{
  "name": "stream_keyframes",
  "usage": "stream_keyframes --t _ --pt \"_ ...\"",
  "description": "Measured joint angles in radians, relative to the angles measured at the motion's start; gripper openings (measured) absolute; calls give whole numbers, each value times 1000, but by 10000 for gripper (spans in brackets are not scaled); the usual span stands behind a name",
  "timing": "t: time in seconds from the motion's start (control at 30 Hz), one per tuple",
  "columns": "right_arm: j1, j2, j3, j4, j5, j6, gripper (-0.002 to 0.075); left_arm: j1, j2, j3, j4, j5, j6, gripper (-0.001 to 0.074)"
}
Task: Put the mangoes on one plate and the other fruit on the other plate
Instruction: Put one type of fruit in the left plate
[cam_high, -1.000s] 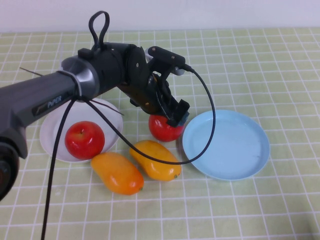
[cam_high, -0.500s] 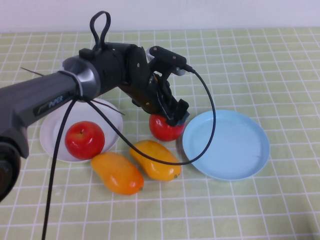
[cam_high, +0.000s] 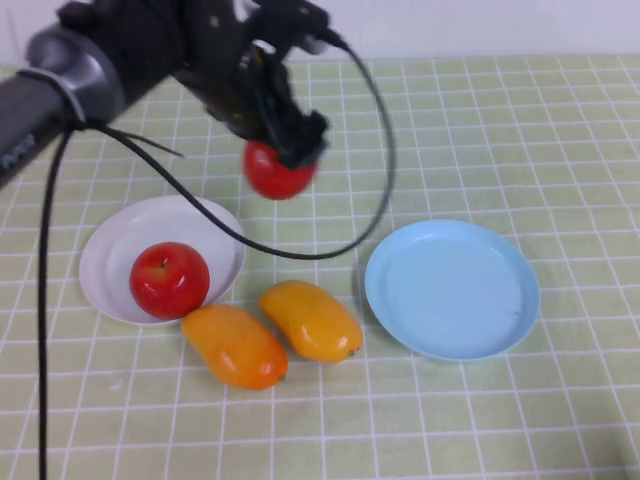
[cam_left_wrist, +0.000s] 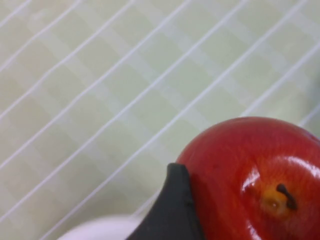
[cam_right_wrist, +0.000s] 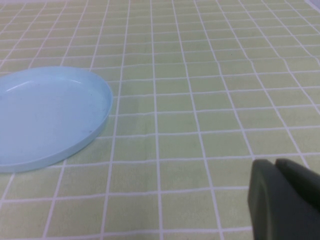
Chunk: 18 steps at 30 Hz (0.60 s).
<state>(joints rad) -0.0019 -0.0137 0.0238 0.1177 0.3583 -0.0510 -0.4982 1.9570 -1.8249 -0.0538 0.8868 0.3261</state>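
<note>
Nearest me, both mangoes (cam_high: 272, 333) lie on the table between the plates, so I judge them untouched. The blue plate (cam_high: 452, 290) holds nothing. One apple (cam_high: 169, 279) sits on the white plate (cam_high: 110, 250). Farther back, my left gripper (cam_high: 287, 150) hangs over the table, clamped on the second apple (cam_high: 279, 172). My right gripper (cam_right_wrist: 285, 200) sits low beside the blue plate, fingers apparently together.

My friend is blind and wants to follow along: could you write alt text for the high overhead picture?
The left gripper holds a red apple in the air above a green checked tablecloth. Below, a white plate holds a second apple, two mangoes lie beside it, and a light blue plate sits empty.
</note>
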Motion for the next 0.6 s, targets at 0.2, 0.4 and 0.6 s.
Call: stream_keyframes --t 0.2,0.4,0.6 --pt "0 0 0 0 0 0 -16 88 3 -7 116 94 -66 572" --pt "0 0 0 0 0 0 -16 133 14 -7 149 149 -112 572" --pt "0 0 0 0 0 0 -15 148 45 5 168 166 -133 572"
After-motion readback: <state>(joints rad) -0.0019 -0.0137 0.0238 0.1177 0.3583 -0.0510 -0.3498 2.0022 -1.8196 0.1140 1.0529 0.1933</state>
